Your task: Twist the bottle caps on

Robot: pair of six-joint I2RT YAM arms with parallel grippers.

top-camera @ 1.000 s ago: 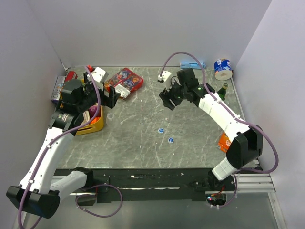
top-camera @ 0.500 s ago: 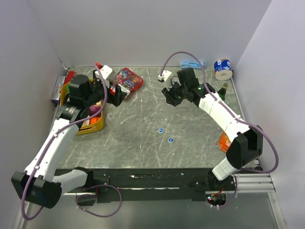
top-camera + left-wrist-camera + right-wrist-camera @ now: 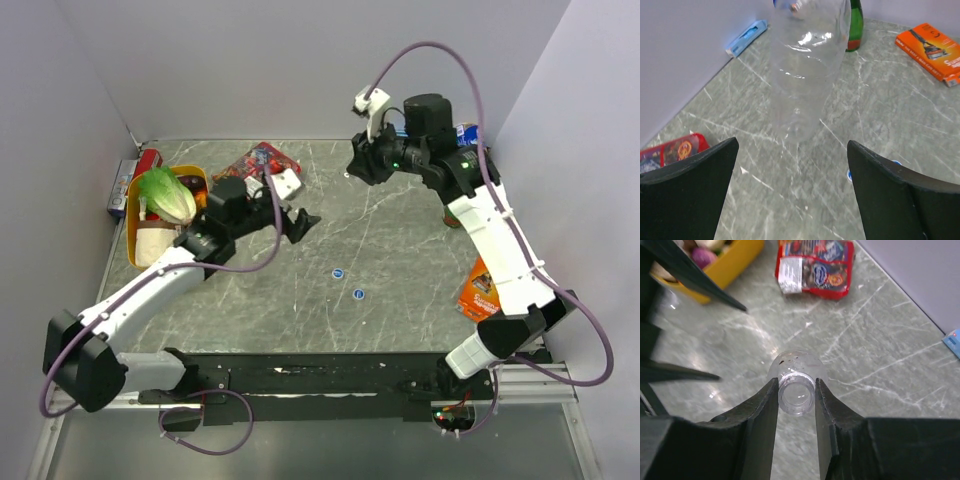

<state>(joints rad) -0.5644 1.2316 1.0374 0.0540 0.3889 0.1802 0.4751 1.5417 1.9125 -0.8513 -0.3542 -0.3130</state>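
Note:
My right gripper (image 3: 796, 390) is shut on the threaded neck of a clear, uncapped bottle (image 3: 796, 371), which it holds off the table near the back (image 3: 358, 168). In the left wrist view the same bottle (image 3: 807, 65) hangs upright ahead of my left gripper (image 3: 792, 145), whose fingers are open with nothing between them. That gripper (image 3: 300, 222) hovers high over the table's middle. Two blue bottle caps (image 3: 338, 273) (image 3: 358, 294) lie flat on the grey surface just in front of it. One cap (image 3: 849, 175) peeks out beside my left gripper's right finger.
A yellow bin (image 3: 131, 215) with a lettuce (image 3: 168, 193) stands at the left. A red snack packet (image 3: 262, 158) lies at the back. A green glass bottle (image 3: 855, 25), an orange box (image 3: 480, 290) and a pale blue item (image 3: 746, 36) sit along the right and back.
My right gripper has shut on the bottle's neck and lifted it up and back. My left arm has swung right, away from the yellow bin to the table's middle, still open.

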